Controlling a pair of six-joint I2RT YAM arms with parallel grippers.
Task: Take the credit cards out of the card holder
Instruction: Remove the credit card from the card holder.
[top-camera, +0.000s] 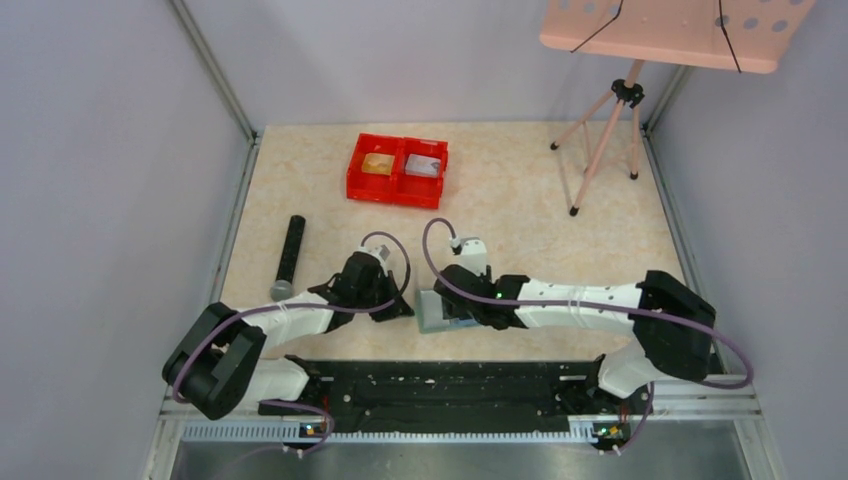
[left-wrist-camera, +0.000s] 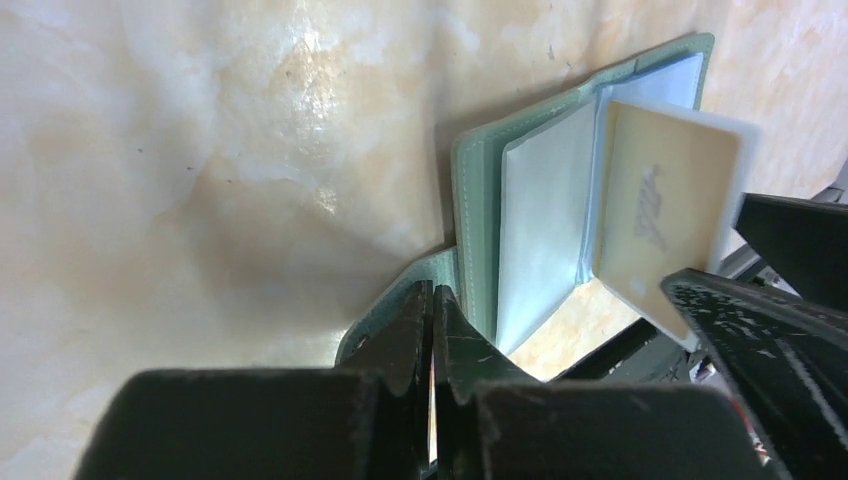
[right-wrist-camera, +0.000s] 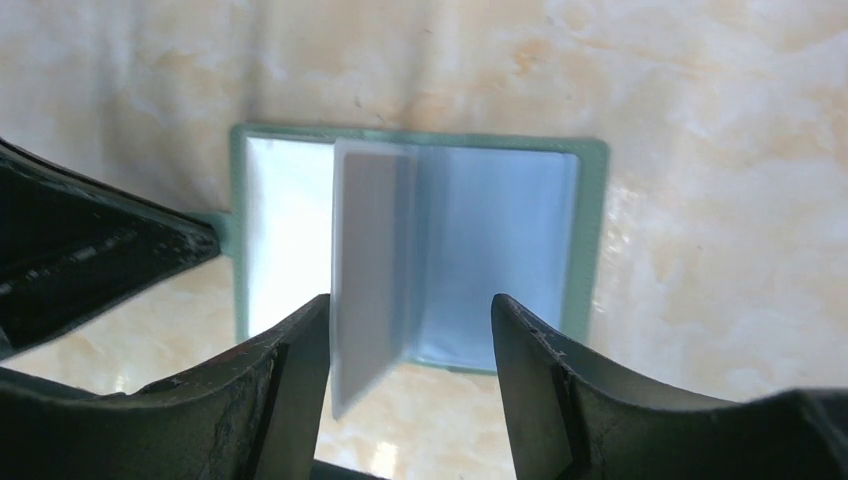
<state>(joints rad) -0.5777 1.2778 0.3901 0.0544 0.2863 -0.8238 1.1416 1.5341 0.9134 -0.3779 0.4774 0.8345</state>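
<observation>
The sage-green card holder (right-wrist-camera: 590, 230) lies open on the table near its front edge, pale blue-grey pockets up; it also shows in the top view (top-camera: 432, 314). My left gripper (left-wrist-camera: 433, 292) is shut on its small edge tab (left-wrist-camera: 392, 305), at the holder's left side (top-camera: 400, 308). An inner page stands tilted, a gold-yellow card (left-wrist-camera: 665, 215) in its pocket; its gold side faces the left finger of my right gripper (right-wrist-camera: 410, 305). That gripper is open and straddles the page above the holder (top-camera: 452, 303).
A red double bin (top-camera: 397, 190) stands at the back, with a gold card (top-camera: 378, 163) in its left half and a grey card (top-camera: 425, 165) in its right. A black cylinder (top-camera: 290, 255) lies at the left. A tripod (top-camera: 610, 130) stands at the back right.
</observation>
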